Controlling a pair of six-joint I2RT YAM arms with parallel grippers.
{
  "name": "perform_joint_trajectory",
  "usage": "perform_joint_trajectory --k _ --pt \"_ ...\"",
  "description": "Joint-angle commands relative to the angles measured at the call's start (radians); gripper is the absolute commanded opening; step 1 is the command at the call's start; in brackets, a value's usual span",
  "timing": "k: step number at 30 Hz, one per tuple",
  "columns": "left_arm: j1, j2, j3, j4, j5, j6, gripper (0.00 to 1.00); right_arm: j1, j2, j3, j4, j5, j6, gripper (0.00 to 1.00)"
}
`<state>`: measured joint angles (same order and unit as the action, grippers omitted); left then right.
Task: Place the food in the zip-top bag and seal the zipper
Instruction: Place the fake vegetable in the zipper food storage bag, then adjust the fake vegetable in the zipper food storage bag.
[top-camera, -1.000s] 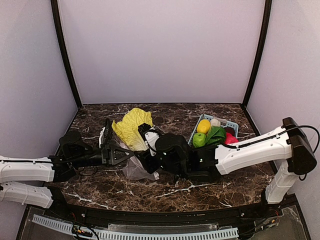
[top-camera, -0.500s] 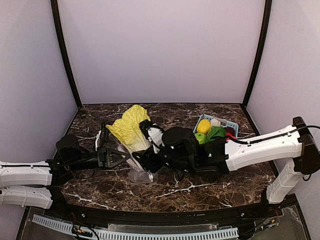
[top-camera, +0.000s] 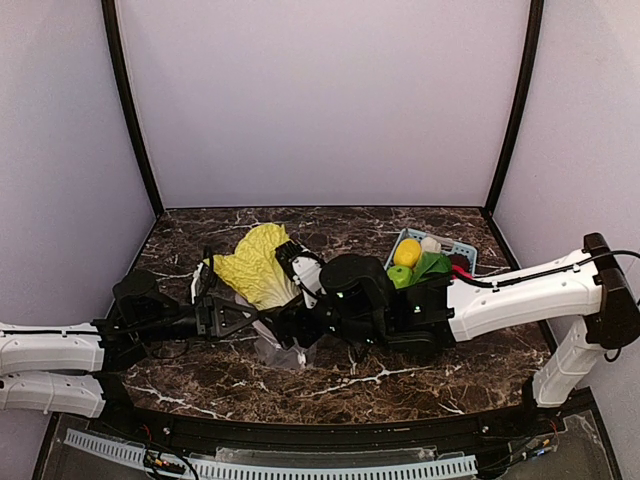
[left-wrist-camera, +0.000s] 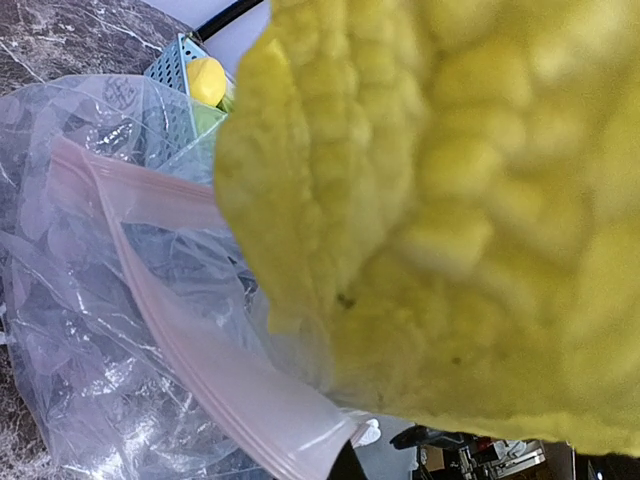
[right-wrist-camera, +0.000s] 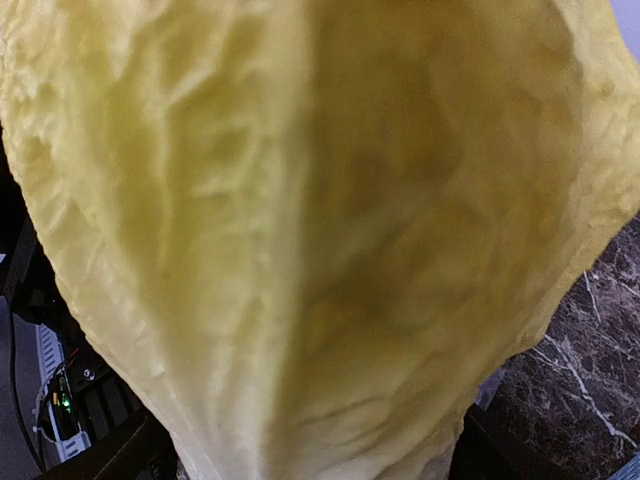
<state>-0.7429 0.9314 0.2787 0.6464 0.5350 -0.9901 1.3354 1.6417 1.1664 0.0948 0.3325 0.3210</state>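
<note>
The pale yellow napa cabbage (top-camera: 252, 266) leans with its stem end down in the mouth of the clear zip-top bag (top-camera: 278, 348). It fills the right wrist view (right-wrist-camera: 320, 220) and the right of the left wrist view (left-wrist-camera: 450, 200). My left gripper (top-camera: 258, 320) is shut on the bag's pinkish zipper (left-wrist-camera: 170, 330), pinching that edge at the bottom of its view (left-wrist-camera: 345, 462). My right gripper (top-camera: 297, 268) is open, jaws wide on either side of the cabbage's stem end (right-wrist-camera: 320, 440). A lemon (top-camera: 407, 252), a green apple (top-camera: 399, 277) and a red fruit (top-camera: 463, 276) lie in the basket.
The light-blue slotted basket (top-camera: 462, 247) stands right of centre behind my right arm, also holding a green leafy vegetable (top-camera: 433, 265). Both arms cross the middle of the dark marble table (top-camera: 330, 385). Walls close in the back and sides.
My right gripper's jaws have widened around the cabbage. The cabbage has shifted left and settled lower in the bag's mouth. The left gripper moved slightly down-left with the bag edge still in it.
</note>
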Motion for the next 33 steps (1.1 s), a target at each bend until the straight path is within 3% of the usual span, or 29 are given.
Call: perform_joint_trajectory --k 1,8,20,33 --pt "0.008 -0.016 -0.016 -0.017 0.018 0.007 0.01 0.007 0.004 0.024 0.016 -0.001 -0.003 0.89" --pt "0.007 -0.022 -0.022 -0.037 0.006 0.004 0.01 0.011 -0.031 0.016 0.015 -0.006 -0.014 0.99" --pt "0.009 -0.049 -0.027 -0.087 -0.027 -0.003 0.01 0.014 -0.189 -0.051 -0.007 -0.007 0.028 0.99" --pt "0.009 -0.055 -0.036 -0.099 -0.033 -0.002 0.01 -0.077 -0.330 -0.260 -0.064 0.009 0.274 0.93"
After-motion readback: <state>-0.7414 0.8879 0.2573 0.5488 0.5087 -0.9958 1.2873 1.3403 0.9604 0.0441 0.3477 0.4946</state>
